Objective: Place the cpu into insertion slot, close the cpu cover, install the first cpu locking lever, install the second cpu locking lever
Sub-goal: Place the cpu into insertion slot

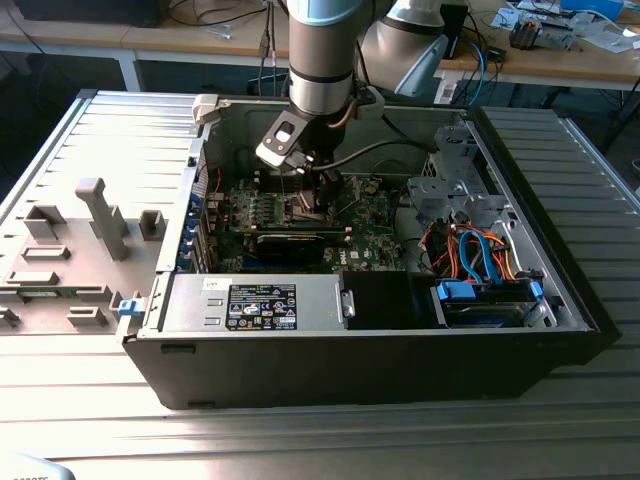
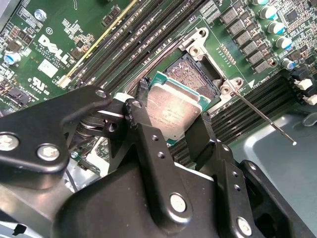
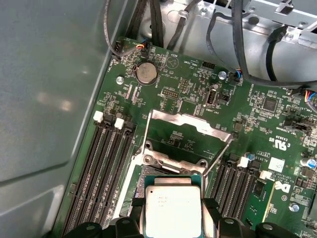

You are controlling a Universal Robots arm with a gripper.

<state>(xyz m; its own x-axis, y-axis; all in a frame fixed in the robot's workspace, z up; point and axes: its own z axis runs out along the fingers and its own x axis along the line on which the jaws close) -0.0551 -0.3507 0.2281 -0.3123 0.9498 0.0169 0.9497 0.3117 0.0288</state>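
Note:
My gripper (image 2: 171,106) is shut on the cpu (image 2: 176,116), a flat square chip with a silvery top and green rim, gripped by two opposite edges between black fingers (image 2: 148,144). The chip hangs just over the insertion slot (image 2: 193,77), whose dark pin field partly shows beyond it. In the first wrist view the cpu (image 3: 173,206) sits between the fingertips, and the cpu cover (image 3: 190,124) stands swung open beyond the slot. A thin locking lever (image 2: 262,119) sticks out sideways, unlatched. In the exterior view the gripper (image 1: 315,190) is low inside the open computer case (image 1: 590,320).
Black memory slots (image 3: 106,168) flank the socket on both sides. A long black card (image 1: 290,243) lies in front of the socket, a power supply (image 1: 255,305) at the case's front, and a drive cage with blue cables (image 1: 480,270) at the exterior view's right. Grey fixtures (image 1: 100,215) stand left.

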